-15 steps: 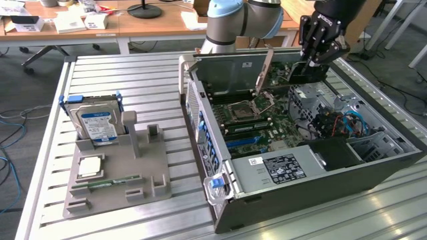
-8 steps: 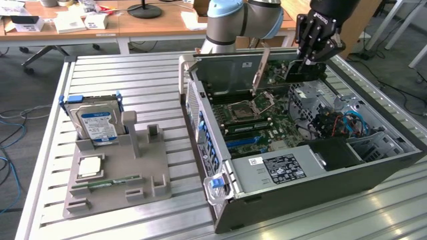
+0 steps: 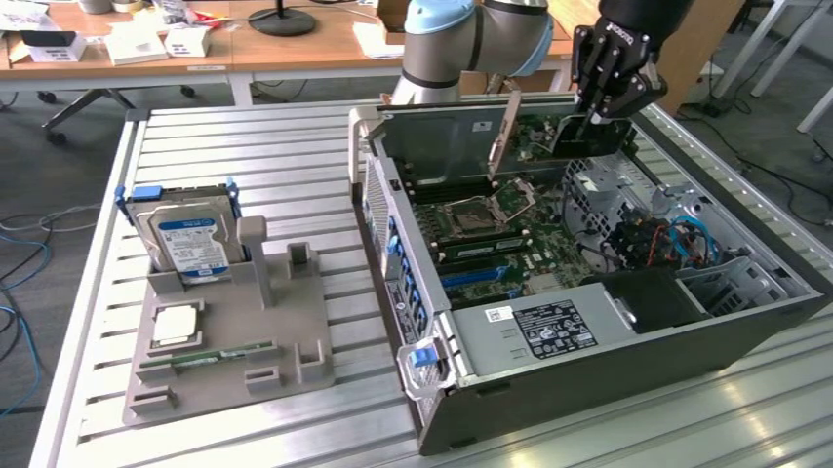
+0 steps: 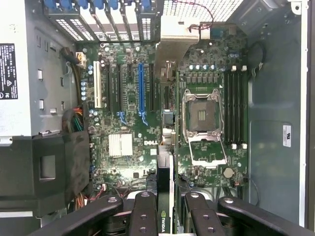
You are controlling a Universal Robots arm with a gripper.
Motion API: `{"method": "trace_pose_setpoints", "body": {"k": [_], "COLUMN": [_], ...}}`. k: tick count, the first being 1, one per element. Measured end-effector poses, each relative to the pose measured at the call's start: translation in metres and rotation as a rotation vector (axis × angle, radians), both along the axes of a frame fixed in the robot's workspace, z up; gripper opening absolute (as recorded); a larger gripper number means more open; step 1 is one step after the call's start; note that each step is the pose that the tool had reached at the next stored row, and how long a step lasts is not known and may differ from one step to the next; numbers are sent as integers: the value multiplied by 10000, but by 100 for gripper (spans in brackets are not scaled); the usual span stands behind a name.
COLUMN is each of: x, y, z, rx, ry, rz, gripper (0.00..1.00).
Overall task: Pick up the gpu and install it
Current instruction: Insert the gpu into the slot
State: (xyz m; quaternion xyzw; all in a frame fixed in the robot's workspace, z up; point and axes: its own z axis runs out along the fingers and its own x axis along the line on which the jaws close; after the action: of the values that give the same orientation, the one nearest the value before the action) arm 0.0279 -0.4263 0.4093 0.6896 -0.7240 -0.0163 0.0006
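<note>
Black gripper (image 3: 606,115) fingers (image 3: 630,93) cover the top of the gpu (image 3: 588,138) in the exterior view, and a dark slab shows below them. Its fan cannot be made out, but its green board and its bracket can, to the left of the slab. The jaws stand fairly narrow, clamped on the card, which hangs in the air above the far end of the open case (image 3: 586,375), clear of the motherboard (image 3: 501,210). It hangs on edge, with its long axis about level. From the wrist view the gpu (image 4: 164,172) is seen edge-on as a thin dark strip between the gripper (image 4: 170,211) fingers, its near end cut off by the frame. That strip runs parallel to the blue slot (image 4: 141,88) but is offset from it, towards the CPU socket (image 4: 202,115). At the exterior view's left, a hard drive (image 3: 189,239) stands upright in a grey holder (image 3: 228,385).
</note>
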Motion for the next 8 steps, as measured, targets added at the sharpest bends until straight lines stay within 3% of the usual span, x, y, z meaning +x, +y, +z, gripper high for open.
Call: {"method": "trace_pose_setpoints", "body": {"k": [8], "x": [-14], "y": [25], "z": [-2], "rx": [1], "ry": [0], "rz": [-1], "gripper": [27]}}
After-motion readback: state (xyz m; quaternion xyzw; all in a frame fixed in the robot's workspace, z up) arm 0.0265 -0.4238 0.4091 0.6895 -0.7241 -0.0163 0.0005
